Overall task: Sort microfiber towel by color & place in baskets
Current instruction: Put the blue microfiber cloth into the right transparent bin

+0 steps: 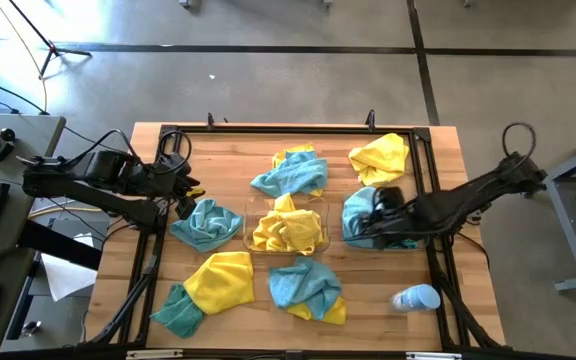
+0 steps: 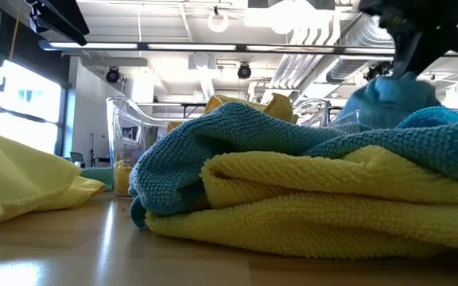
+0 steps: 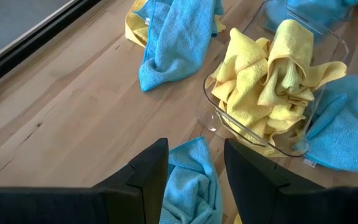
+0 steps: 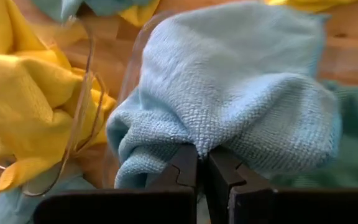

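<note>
Yellow and teal-blue microfiber towels lie crumpled about the wooden table. A clear basket (image 1: 320,215) at the centre holds yellow towels (image 3: 272,87). To its right, a second clear basket (image 1: 348,240) holds blue cloth. My right gripper (image 4: 201,168) is over that basket, shut on a light-blue towel (image 4: 241,81). My left gripper (image 3: 194,168) hovers open at the table's left, above a blue towel (image 1: 206,222) that lies on the wood, and touches nothing. My right gripper pinches a bunched fold of the light-blue towel (image 4: 191,140) between its two fingers, coming from above and slanting down. The cloth puffs out around the fingertips (image 4: 185,162) and hangs below them (image 2: 392,99). Nearer towels hide its lower end.
More towels lie at the far middle (image 1: 293,170), far right (image 1: 380,157), near left (image 1: 213,285) and near middle (image 1: 308,288). A white and light-blue bottle (image 1: 415,298) lies near the right front corner. A black metal frame (image 1: 433,180) borders the table.
</note>
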`<action>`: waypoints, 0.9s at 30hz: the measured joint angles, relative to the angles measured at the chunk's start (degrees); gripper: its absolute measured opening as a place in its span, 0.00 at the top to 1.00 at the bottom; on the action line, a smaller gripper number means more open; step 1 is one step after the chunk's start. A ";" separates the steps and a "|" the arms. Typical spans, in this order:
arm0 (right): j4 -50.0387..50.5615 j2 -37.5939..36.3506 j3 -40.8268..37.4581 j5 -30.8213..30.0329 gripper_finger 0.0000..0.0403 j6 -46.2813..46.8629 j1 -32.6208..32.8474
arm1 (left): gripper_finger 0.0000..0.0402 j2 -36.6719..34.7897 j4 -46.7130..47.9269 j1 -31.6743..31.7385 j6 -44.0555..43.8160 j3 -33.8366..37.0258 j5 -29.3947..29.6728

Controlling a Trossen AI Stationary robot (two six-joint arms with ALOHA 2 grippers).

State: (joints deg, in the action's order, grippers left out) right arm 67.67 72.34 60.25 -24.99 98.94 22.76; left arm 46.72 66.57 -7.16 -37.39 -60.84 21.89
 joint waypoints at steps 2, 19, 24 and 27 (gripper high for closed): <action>-2.65 3.00 0.00 -0.02 1.00 -0.21 -0.20 | 0.64 0.00 0.00 0.01 -0.01 0.00 -0.01; -15.91 17.40 -8.68 7.29 1.00 7.16 -6.37 | 0.64 0.00 0.02 0.00 -0.09 0.00 -0.70; -25.41 14.66 -15.28 6.75 1.00 9.26 -5.73 | 0.64 -0.02 0.02 0.01 -0.07 0.00 -0.92; -26.96 13.02 -16.69 6.70 0.99 8.22 -6.13 | 0.64 -0.01 0.02 0.00 -0.06 0.00 -0.92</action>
State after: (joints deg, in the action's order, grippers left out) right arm 40.71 85.36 43.55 -18.30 107.15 16.63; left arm 46.71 66.59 -7.16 -37.45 -60.84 20.97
